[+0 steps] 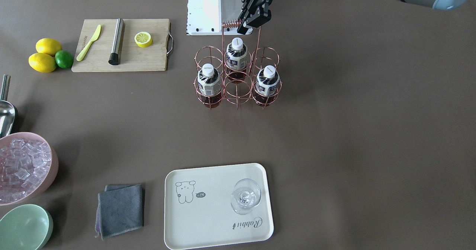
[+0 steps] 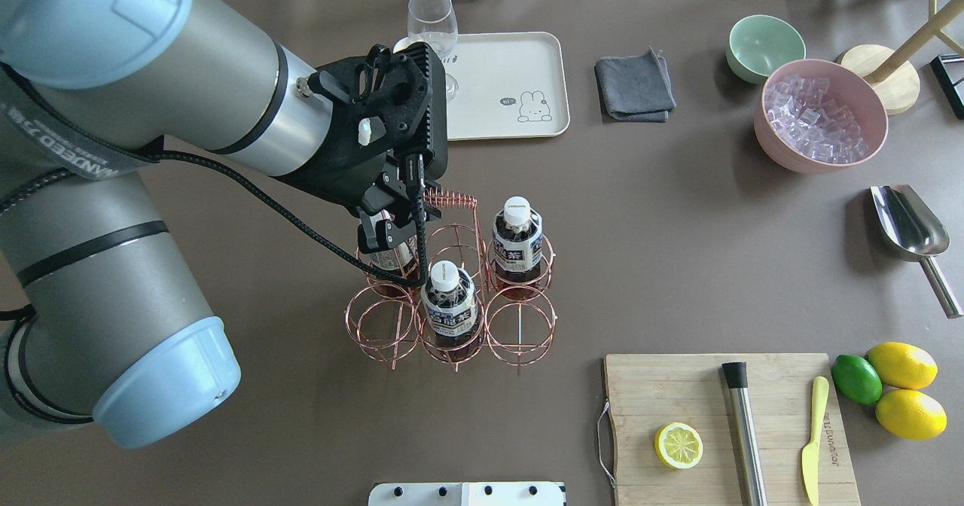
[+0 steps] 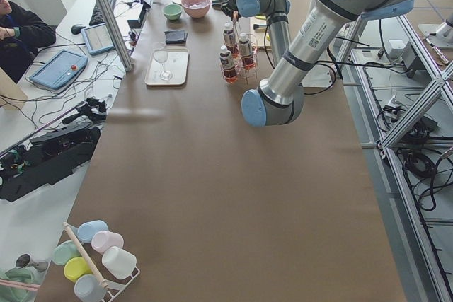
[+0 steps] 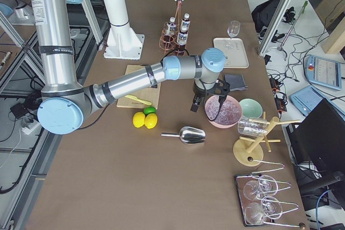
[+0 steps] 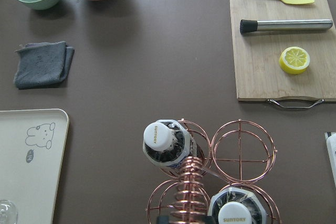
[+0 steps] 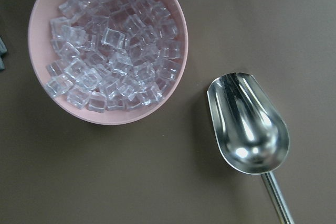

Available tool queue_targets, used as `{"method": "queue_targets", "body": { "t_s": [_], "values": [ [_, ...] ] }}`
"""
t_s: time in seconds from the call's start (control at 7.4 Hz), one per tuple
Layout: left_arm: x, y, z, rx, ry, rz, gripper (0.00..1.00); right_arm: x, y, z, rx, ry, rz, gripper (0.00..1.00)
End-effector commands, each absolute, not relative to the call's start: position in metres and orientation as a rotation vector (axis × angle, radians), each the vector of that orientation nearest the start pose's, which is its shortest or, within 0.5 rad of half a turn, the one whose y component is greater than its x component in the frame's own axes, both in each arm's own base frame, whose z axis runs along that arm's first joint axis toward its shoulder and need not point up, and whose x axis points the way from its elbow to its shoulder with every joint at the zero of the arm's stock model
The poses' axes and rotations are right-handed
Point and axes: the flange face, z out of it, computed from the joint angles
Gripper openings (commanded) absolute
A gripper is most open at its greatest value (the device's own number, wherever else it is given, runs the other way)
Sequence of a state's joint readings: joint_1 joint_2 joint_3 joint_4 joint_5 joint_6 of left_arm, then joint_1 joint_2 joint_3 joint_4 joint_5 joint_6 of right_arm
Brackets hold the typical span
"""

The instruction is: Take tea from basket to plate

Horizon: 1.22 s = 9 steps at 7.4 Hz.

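Note:
Three tea bottles stand in the copper wire basket (image 5: 242, 160): one at the robot's side (image 1: 236, 54), two at the far side (image 1: 208, 80) (image 1: 267, 82). My left gripper (image 1: 248, 26) is closed on the basket's coiled handle (image 1: 230, 24); it partly hides one bottle in the overhead view (image 2: 388, 254). The cream plate (image 1: 208, 220) lies at the far edge with a stemmed glass (image 1: 245, 196) on it. My right gripper (image 4: 196, 105) shows in the exterior right view, over the pink ice bowl (image 4: 222, 110); I cannot tell whether it is open.
A cutting board (image 1: 122, 45) holds a knife, a muddler and a lemon half. Lemons and a lime (image 1: 64, 59) lie beside it. The ice bowl (image 1: 22, 168), mint bowl (image 1: 24, 227), metal scoop (image 1: 5, 112) and grey cloth (image 1: 121, 210) sit on the robot's right side.

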State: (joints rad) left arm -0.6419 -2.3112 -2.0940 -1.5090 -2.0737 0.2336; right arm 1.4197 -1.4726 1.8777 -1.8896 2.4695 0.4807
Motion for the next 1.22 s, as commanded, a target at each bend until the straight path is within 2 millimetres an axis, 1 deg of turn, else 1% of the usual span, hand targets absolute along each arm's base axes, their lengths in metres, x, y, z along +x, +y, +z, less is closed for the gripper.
{"method": "queue_targets", "body": {
  "t_s": [0.0,0.14,0.27,0.41,0.54,0.81,0.95,1.08],
  "values": [
    [0.387,-0.375,0.043,1.019,0.898,1.319,0.0,-0.086,-0.545,0.425,-0.249,-0.936,0.278,0.99],
    [0.39,-0.376,0.042,1.023,0.904,1.315,0.0,-0.122,-0.553,0.394,-0.27,-0.961,0.247,0.99],
    [0.393,-0.378,0.042,1.03,0.907,1.314,0.0,-0.164,-0.566,0.346,-0.316,-0.969,0.318,0.99],
    [0.393,-0.38,0.043,1.031,0.906,1.312,0.0,-0.201,-0.568,0.315,-0.36,-0.976,0.368,0.99],
    [0.393,-0.38,0.043,1.031,0.906,1.312,0.0,-0.227,-0.564,0.298,-0.385,-0.985,0.384,0.99],
    [0.394,-0.381,0.044,1.028,0.904,1.311,0.0,-0.286,-0.562,0.244,-0.454,-0.991,0.421,0.99],
    [0.394,-0.381,0.044,1.028,0.904,1.311,0.0,-0.321,-0.549,0.222,-0.475,-0.993,0.372,0.99],
    [0.392,-0.382,0.043,1.03,0.903,1.307,0.0,-0.349,-0.544,0.193,-0.496,-0.997,0.358,0.99]
  ]
}}
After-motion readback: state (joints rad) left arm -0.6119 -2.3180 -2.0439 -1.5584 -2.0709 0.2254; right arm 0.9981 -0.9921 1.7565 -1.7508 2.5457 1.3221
